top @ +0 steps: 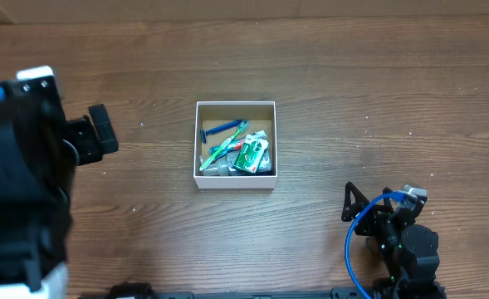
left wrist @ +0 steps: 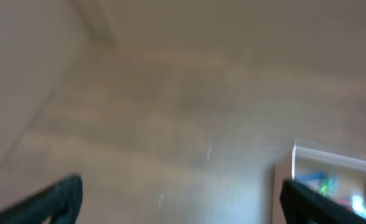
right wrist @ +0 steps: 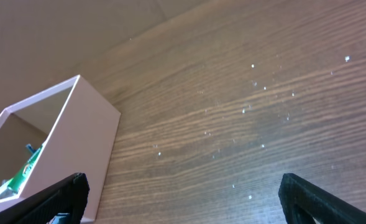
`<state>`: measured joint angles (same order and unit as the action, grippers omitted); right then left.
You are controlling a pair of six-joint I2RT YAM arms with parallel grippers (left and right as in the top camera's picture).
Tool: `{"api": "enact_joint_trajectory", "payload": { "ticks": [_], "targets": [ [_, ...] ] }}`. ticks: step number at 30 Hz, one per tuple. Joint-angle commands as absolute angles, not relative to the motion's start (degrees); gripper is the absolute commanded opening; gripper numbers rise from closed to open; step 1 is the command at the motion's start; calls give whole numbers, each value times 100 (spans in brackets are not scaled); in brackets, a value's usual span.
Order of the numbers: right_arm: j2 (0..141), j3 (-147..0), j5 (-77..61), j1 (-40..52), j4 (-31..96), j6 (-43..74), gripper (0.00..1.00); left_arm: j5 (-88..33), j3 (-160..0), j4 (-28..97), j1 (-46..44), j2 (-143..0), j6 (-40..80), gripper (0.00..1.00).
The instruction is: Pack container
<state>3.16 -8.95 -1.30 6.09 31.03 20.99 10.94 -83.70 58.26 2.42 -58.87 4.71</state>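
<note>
The container [top: 235, 181] is a small square white-walled box with a brown inside at the table's middle. It holds a blue razor [top: 222, 129], a green toothbrush [top: 230, 142], a green-and-white packet [top: 250, 154] and other small items. My left gripper [top: 103, 131] is open and empty, left of the box and apart from it; its view is blurred and shows the box's corner [left wrist: 294, 163]. My right gripper [top: 349, 202] is open and empty at the front right; its view shows the box's white wall [right wrist: 83, 137] at the left.
The wooden table [top: 377, 91] spreads all round the box. The left arm's body [top: 20, 166] fills the left edge. The right arm's base with a blue cable [top: 356, 249] sits at the front right.
</note>
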Motion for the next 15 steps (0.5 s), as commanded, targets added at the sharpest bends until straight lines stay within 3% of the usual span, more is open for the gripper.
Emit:
{"api": "enact_joint_trajectory", "payload": {
  "ticks": [1,9,15],
  "targets": [
    [252,-843,-156,637,3096,2121,100,495,-5867,4792,272,-4709,-23,100],
    [252,-843,-156,637,3096,2121,100,318,-2536,3699,272,-2073,-1,100],
    [252,-843,-156,637,3096,2121,100,141,-1345,3413,270,-884,19,100]
  ]
}}
